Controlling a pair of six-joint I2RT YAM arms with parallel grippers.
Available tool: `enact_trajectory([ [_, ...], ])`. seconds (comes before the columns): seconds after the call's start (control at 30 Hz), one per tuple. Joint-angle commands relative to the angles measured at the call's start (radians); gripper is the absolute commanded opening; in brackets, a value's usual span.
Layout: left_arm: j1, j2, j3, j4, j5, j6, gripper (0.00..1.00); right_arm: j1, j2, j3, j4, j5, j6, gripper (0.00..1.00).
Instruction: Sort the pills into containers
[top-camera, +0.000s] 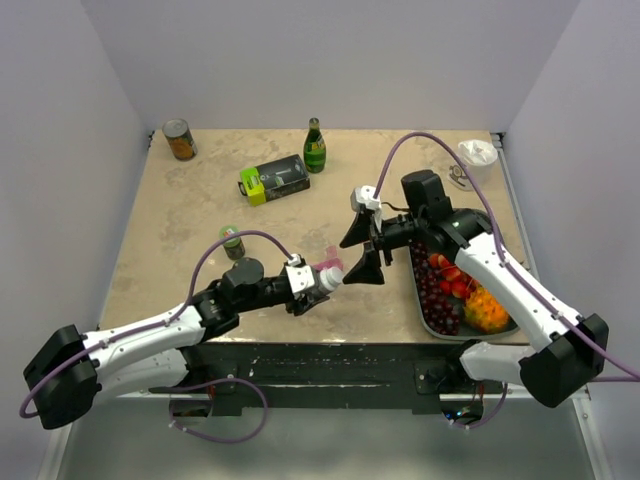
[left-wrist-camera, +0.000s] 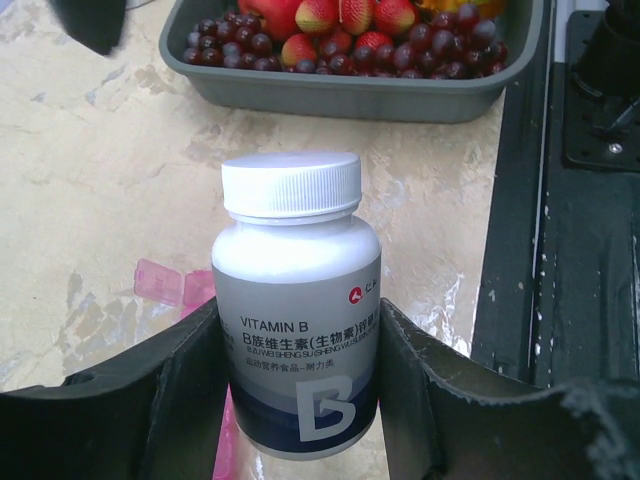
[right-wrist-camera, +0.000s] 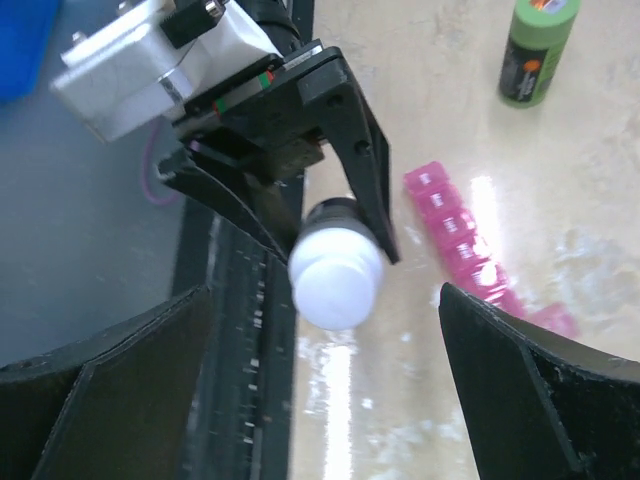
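My left gripper (left-wrist-camera: 300, 350) is shut on a white vitamin bottle (left-wrist-camera: 295, 300) with a white cap (left-wrist-camera: 291, 185), holding it level above the table near the front edge (top-camera: 328, 277). My right gripper (top-camera: 360, 252) stands open just off the cap (right-wrist-camera: 335, 275), its fingers wide on either side without touching it. The containers, a pink pill-organiser strip (right-wrist-camera: 460, 235), lie on the table under the bottle (left-wrist-camera: 165, 283). The lid at one end looks open. No pills are in view.
A grey tray (top-camera: 415, 285) of fruit sits at the front right, close behind the right gripper. A small green-capped bottle (top-camera: 232, 241) stands just behind the left arm. Farther back are a can (top-camera: 180, 139), a green glass bottle (top-camera: 315, 146) and a green-and-black box (top-camera: 274, 180).
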Motion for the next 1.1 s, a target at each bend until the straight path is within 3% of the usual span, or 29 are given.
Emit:
enact_trajectory([
  [0.0,-0.002,0.016,0.011,0.128,-0.045,-0.061,0.00,0.022,-0.031,-0.061,0.191,0.078,0.421,0.99],
  [0.43,-0.002,0.033,0.034,0.136,-0.056,-0.087,0.00,0.101,0.000,-0.113,0.254,0.308,0.453,0.98],
  [1.07,-0.002,-0.054,-0.018,0.140,-0.071,-0.075,0.00,0.094,0.019,-0.175,0.204,0.382,0.393,0.76],
])
